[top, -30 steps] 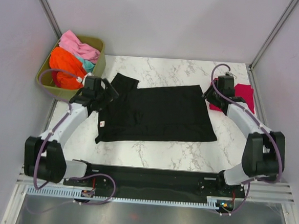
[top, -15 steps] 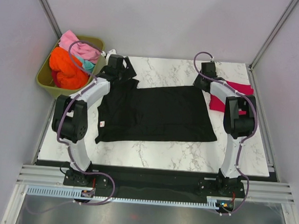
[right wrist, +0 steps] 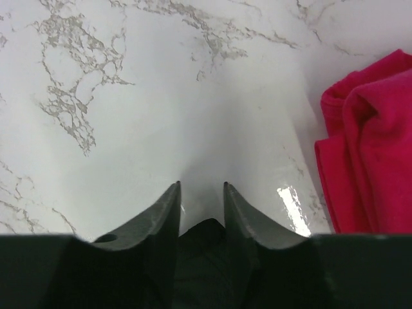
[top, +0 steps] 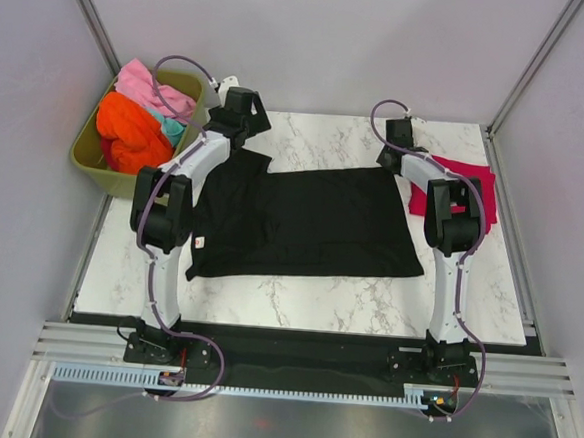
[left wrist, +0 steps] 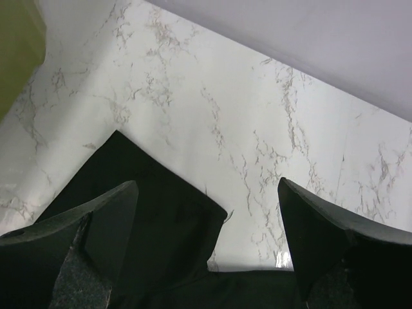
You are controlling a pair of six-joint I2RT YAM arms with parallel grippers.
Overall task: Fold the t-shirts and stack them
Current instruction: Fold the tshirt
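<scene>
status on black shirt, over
Left end effector open over black t-shirt sleeve. Right end effector narrow at far corner, grip unclear. Red t-shirt not blocking.

**Wide-open left gripper (left wrist: 207,187) over soft black cloth t-shirt (left wrist: 148,212)**

The gripper's two dark fingers stand far apart with nothing between them. The shirt's pointed corner lies flat on the white, grey-veined marble tabletop (left wrist: 225,109). Beyond the shirt to the left shows an olive-green plastic tub (left wrist: 16,51), and to the right a pale grey wall (left wrist: 322,32)
</scene>
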